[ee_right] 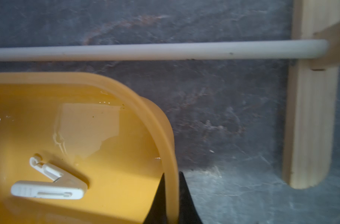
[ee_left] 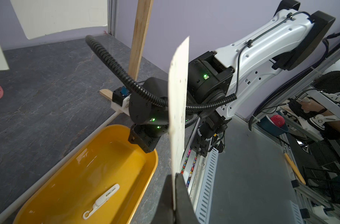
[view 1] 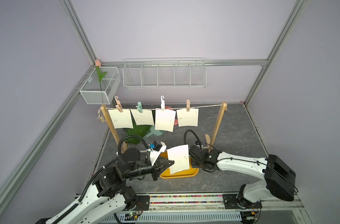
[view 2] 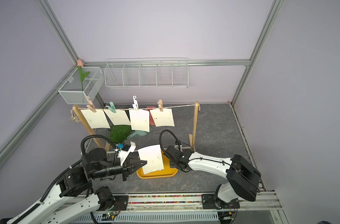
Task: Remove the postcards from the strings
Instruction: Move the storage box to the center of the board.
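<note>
While pinching 1 postcard (view 1: 179,159), left arm (view 1: 138,170) reaches over tray (view 1: 177,175).

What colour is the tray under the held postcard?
The tray is yellow-orange, clearest in the left wrist view.

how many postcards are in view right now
5. Four cream-white paper postcards hang clipped along the thin beige twisted twine: first, second, third and fourth. The fifth postcard is pinched in the left gripper above the yellow plastic tray. None appears hidden.
</note>
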